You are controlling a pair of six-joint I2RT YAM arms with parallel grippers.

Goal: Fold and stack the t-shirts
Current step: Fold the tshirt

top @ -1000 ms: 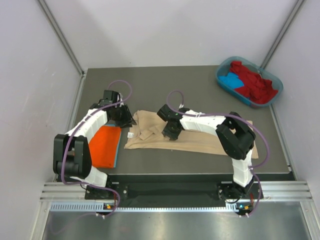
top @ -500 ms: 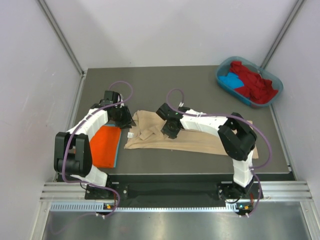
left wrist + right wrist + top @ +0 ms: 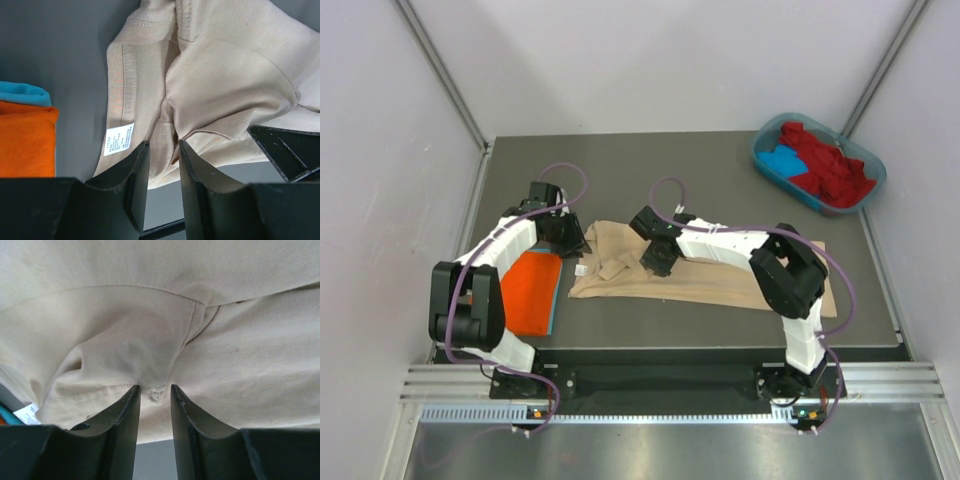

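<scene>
While the beige t-shirt [image 3: 720, 285] lies spread and rumpled across the middle of the dark table [image 3: 670, 170], I have both grippers over the part of it toward the left of the overhead view. My left gripper [image 3: 163, 148] sits at the shirt's collar end. Its two black fingers [image 3: 137, 180] stand close together, and a fold of the beige cloth lies beyond the narrow gap between them, so I am not yet pinching the shirt there. The white neck label [image 3: 118, 140] lies just beside one finger, toward the left of that wrist view.

My right gripper [image 3: 154, 389] is pressed onto the cloth nearer the centre of the overhead view, close to a curved seam. Its fingers are likewise nearly together, and a small puckered bit of stitched hem lies between the tips, not yet gripped.

At the left of the overhead view, just beside the beige shirt, a folded orange t-shirt [image 3: 530, 290] lies flat. A strip of a blue t-shirt [image 3: 553, 308] shows along its right edge from underneath.

In the upper right corner of the table stands a teal oval tub [image 3: 759, 155], well apart from both my grippers. Red t-shirts [image 3: 835, 170] are heaped in it, and a bright blue t-shirt [image 3: 782, 160] lies at its left side.
</scene>
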